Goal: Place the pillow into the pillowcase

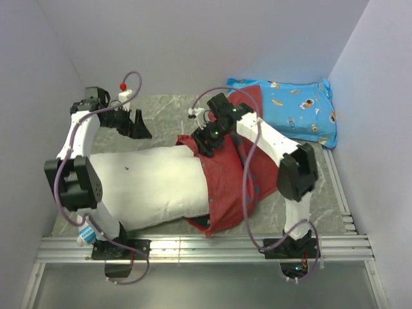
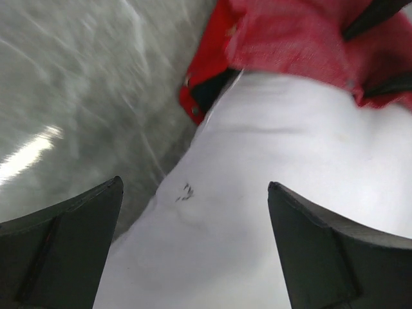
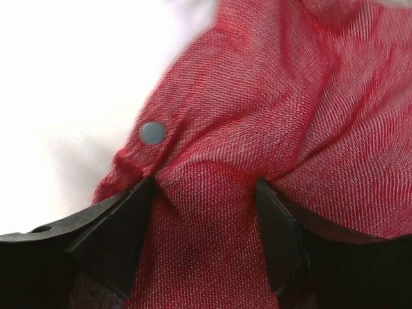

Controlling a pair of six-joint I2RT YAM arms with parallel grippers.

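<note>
The white pillow [image 1: 154,183] lies across the table, its right end inside the red pillowcase [image 1: 228,174]. My left gripper [image 1: 138,122] hangs behind the pillow's far edge. In the left wrist view the left gripper [image 2: 193,187] is wide open over the pillow [image 2: 290,161] with nothing between its fingers, and the pillowcase mouth [image 2: 296,38] shows beyond. My right gripper [image 1: 203,143] sits at the case's far left corner. In the right wrist view the right gripper [image 3: 205,183] has its jaws apart, tips pressed into puckered pillowcase [image 3: 290,96] cloth beside a snap button [image 3: 152,132].
A blue cartoon-print pillow [image 1: 290,109] lies at the back right against the wall. White walls close in the table on the left, back and right. A metal rail [image 1: 206,248] runs along the near edge by the arm bases.
</note>
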